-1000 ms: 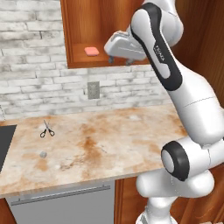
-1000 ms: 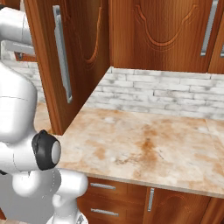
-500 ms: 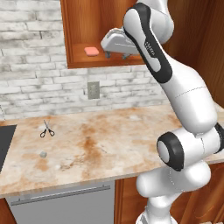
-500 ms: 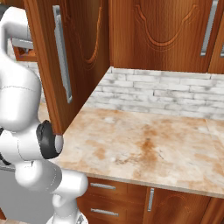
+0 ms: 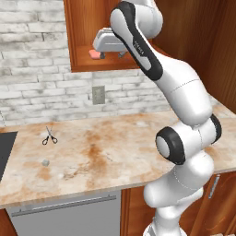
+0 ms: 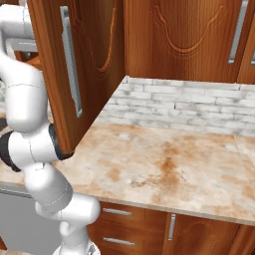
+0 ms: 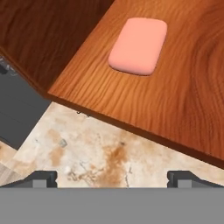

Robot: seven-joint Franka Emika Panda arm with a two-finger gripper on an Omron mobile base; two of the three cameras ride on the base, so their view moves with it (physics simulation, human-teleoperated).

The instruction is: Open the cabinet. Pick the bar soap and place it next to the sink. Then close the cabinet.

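Inside the open cabinet [image 5: 83, 32], the bar soap [image 7: 138, 45] lies flat on the wooden shelf, set back from its front edge with bare wood around it. The gripper [image 7: 112, 178] hovers above that edge, jaws wide and empty. Below, the left base view shows scissors [image 5: 49, 137] on the table [image 5: 115, 152] and the sink [image 5: 5, 152] at its left end; the right base view shows the swung-out door's silver handle [image 6: 71, 67].

Light: even and bright, soft, with no clear source.
Shadows: faint; the cabinet [image 5: 87, 32] inside is slightly darker.
Glare: a mild sheen on the white arm [image 5: 179, 92].
Sharpness: rendered, slightly soft; the desk [image 6: 169, 164] texture is blurry.
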